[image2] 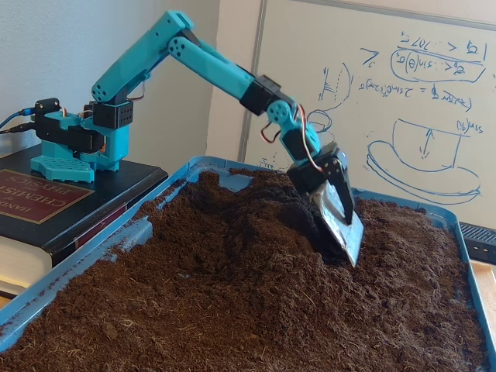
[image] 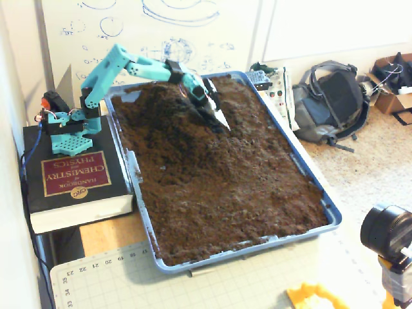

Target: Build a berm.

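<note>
The berm [image: 168, 109] is a hump of dark brown crumbly soil at the far left of the blue tray [image: 334, 217]; in the low fixed view the berm [image2: 248, 225] rises in the middle of the soil. My teal arm reaches over it. My gripper [image: 219, 119] carries a silvery flat blade, and its tip touches the soil on the berm's right slope. In the low view the gripper [image2: 345, 232] points down with its black finger [image2: 342, 190] lying against the blade, shut, with the lower edge in the soil.
The arm's base stands on a thick black book [image: 71, 174] left of the tray [image2: 77, 271]. A backpack [image: 335, 103] lies on the floor to the right, a camera [image: 386, 232] at the lower right, a cutting mat [image: 193, 286] in front, and a whiteboard [image2: 411, 101] behind.
</note>
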You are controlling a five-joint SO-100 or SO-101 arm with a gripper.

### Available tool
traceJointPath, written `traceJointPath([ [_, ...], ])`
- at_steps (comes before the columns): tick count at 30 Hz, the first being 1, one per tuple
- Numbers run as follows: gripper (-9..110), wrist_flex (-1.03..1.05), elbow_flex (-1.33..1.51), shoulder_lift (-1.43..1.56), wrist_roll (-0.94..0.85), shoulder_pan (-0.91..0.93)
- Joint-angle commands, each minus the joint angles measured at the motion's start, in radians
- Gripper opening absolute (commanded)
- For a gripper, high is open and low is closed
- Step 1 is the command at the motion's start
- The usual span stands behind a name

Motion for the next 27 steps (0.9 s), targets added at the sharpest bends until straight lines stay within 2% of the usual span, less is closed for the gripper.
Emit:
traceJointPath([
  [1, 0, -0.054, -0.110, 0.023, 0.011, -0.035],
  [8, 0, -0.003, -0.015, 0.005, -0.005, -0.063],
  [18, 0, 0.163, 0.192, 0.232, -0.006, -0.084],
  [27, 0, 0.227, 0.267, 0.391, 0.006, -0.094],
])
